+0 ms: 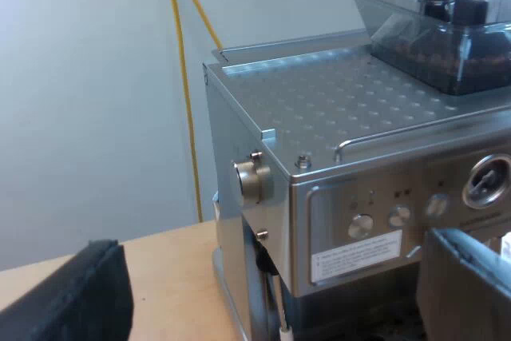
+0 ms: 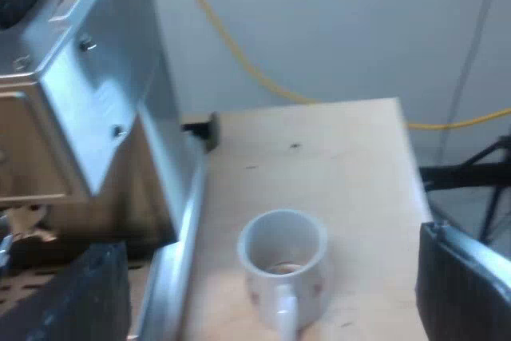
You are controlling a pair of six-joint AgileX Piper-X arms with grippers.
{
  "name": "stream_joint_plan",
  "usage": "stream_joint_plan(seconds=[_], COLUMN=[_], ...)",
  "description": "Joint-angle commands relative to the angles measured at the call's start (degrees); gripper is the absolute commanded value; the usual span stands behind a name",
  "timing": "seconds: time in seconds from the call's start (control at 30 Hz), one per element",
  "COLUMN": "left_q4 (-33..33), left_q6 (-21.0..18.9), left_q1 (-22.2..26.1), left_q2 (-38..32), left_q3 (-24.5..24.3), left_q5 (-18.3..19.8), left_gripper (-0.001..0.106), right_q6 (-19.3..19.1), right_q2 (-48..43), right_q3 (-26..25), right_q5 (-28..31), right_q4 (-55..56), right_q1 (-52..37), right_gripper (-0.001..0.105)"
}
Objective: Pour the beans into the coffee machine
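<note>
L gripper (image 1: pixel 271 277) held open, empty, by espresso machine (image 1: pixel 343 101), bean hopper (image 1: pixel 447 29) atop. R gripper (image 2: pixel 271 289) held open over mug (image 2: pixel 281 249), set betw. machine & edge of table (image 2: pixel 335 149).

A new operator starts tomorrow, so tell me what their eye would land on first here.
The steel espresso machine stands out first, its clear bean hopper on top holding what look like dark beans. Then the white mug, upright on the wooden table beside the machine's side.
</note>
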Motion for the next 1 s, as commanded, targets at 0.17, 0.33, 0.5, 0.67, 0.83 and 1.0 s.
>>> stream_joint_plan(seconds=[0.17, 0.33, 0.5, 0.67, 0.83, 1.0], left_q4=[8.90, 11.51, 12.62, 17.18, 23.94, 26.36], left_q6=[0.00, 0.00, 0.00, 0.32, 1.07, 1.06], left_q1=[-0.20, -0.20, -0.20, -0.20, -0.08, -0.08], left_q2=[-4.88, -9.04, -13.72, -24.96, -24.21, -24.29], left_q3=[-0.39, -0.39, -0.39, -0.57, -2.14, -1.74], left_q5=[-0.87, -0.87, -0.87, -0.87, -0.31, -0.36], left_gripper=[0.086, 0.086, 0.086, 0.086, 0.086, 0.086], right_q6=[-0.69, -0.85, -2.27, -4.22, -4.20, -4.11], right_q2=[-7.56, -14.23, -22.33, -23.31, -23.47, -23.47], right_q3=[-0.76, -0.76, -0.91, -3.39, -3.37, -1.15], right_q5=[8.06, 9.53, 9.53, 7.69, 0.33, -3.24], right_q4=[2.48, 7.23, 10.25, 15.82, 17.92, 18.47], right_q1=[-0.39, -0.39, -0.39, -0.21, -0.21, -0.21], right_gripper=[0.079, 0.079, 0.079, 0.079, 0.079, 0.079])
